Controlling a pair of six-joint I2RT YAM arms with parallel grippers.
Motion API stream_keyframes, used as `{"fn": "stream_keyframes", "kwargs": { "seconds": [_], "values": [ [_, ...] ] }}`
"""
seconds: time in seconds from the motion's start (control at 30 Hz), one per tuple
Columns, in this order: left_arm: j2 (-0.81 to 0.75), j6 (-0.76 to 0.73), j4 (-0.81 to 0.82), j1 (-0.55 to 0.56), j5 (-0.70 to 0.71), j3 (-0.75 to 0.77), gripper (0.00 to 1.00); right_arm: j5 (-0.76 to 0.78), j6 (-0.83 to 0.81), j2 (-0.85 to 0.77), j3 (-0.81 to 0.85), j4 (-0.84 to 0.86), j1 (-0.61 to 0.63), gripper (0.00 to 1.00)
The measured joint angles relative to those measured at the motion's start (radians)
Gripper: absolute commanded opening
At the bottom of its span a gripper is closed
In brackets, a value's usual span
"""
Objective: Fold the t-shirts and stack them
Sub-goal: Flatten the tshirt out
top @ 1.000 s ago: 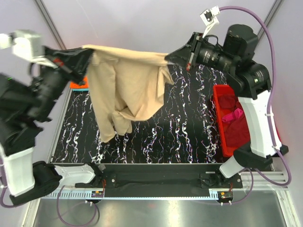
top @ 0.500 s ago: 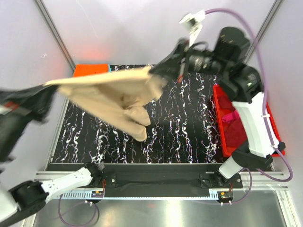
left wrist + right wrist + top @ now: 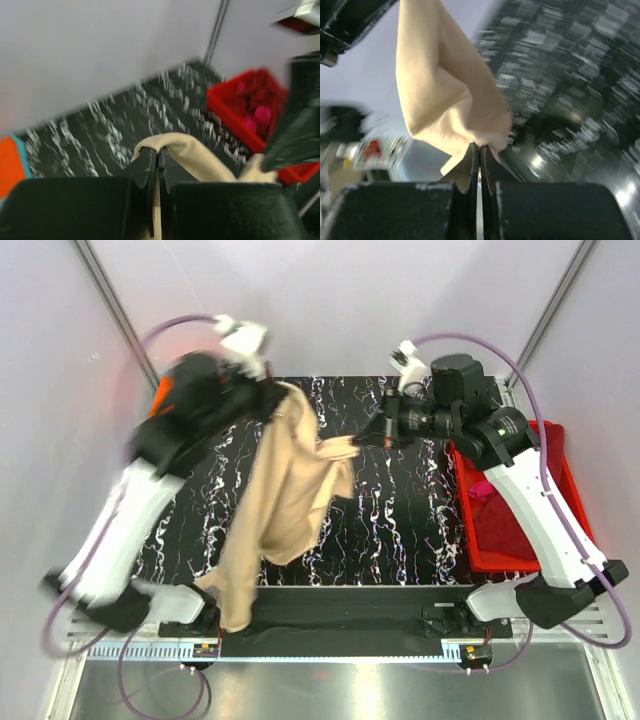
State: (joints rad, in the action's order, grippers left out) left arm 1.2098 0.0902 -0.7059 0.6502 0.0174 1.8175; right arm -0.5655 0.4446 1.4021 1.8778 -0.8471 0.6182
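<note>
The tan t-shirt hangs in the air between both arms, and its long lower end trails down to the table's near edge. My left gripper is shut on its upper edge at the back left; the left wrist view shows the cloth pinched between the closed fingers. My right gripper is shut on another edge near the table's middle; the right wrist view shows the tan cloth bunched above the closed jaws. An orange tee peeks out behind the left arm. Maroon and pink tees lie in the red bin.
The red plastic bin stands along the table's right edge. The black marbled table lies under the hanging shirt. Metal frame posts rise at the back left and back right corners.
Both arms swung the tan shirt: the left gripper went from far left to the back middle, and the right gripper dropped toward the table's middle. The shirt now hangs long and narrow.
</note>
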Motion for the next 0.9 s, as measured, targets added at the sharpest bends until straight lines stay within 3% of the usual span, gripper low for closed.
{"fn": "stream_keyframes", "kwargs": {
  "seconds": [0.03, 0.07, 0.13, 0.17, 0.27, 0.37, 0.5, 0.6, 0.67, 0.73, 0.8, 0.9],
  "values": [
    [0.066, 0.017, 0.016, -0.046, -0.047, -0.031, 0.15, 0.035, 0.006, -0.023, -0.079, -0.025, -0.061, 0.0],
    [0.168, 0.035, 0.027, -0.096, -0.093, -0.048, 0.44, 0.072, 0.012, -0.04, -0.163, -0.04, -0.125, 0.0],
    [0.381, 0.065, -0.015, -0.14, -0.124, 0.002, 0.48, 0.128, 0.021, -0.064, -0.338, -0.061, -0.257, 0.04],
    [0.515, 0.078, -0.063, -0.152, -0.118, 0.069, 0.56, 0.154, 0.025, -0.063, -0.407, -0.072, -0.314, 0.11],
    [0.722, 0.103, -0.15, -0.153, -0.078, 0.141, 0.68, 0.228, 0.035, -0.013, -0.602, -0.113, -0.489, 0.46],
    [0.674, 0.13, -0.191, -0.128, -0.064, 0.004, 0.68, 0.284, 0.017, 0.047, -0.641, -0.172, -0.539, 0.62],
    [0.353, 0.16, -0.18, -0.058, -0.085, -0.303, 0.63, 0.293, -0.037, 0.051, -0.617, -0.194, -0.53, 0.63],
    [0.087, 0.179, -0.132, 0.054, -0.13, -0.498, 0.66, 0.259, -0.068, 0.051, -0.603, -0.169, -0.523, 0.63],
    [-0.014, 0.197, -0.112, 0.142, -0.157, -0.605, 0.68, 0.218, -0.068, 0.055, -0.612, -0.132, -0.509, 0.69],
    [-0.047, 0.225, -0.096, 0.22, -0.165, -0.702, 0.66, 0.169, -0.053, 0.063, -0.639, -0.071, -0.489, 0.69],
    [-0.021, 0.26, -0.087, 0.269, -0.162, -0.771, 0.58, 0.145, -0.036, 0.086, -0.659, -0.02, -0.465, 0.67],
    [0.044, 0.319, -0.078, 0.32, -0.141, -0.857, 0.51, 0.121, -0.001, 0.156, -0.672, 0.06, -0.431, 0.56]
  ]
}}
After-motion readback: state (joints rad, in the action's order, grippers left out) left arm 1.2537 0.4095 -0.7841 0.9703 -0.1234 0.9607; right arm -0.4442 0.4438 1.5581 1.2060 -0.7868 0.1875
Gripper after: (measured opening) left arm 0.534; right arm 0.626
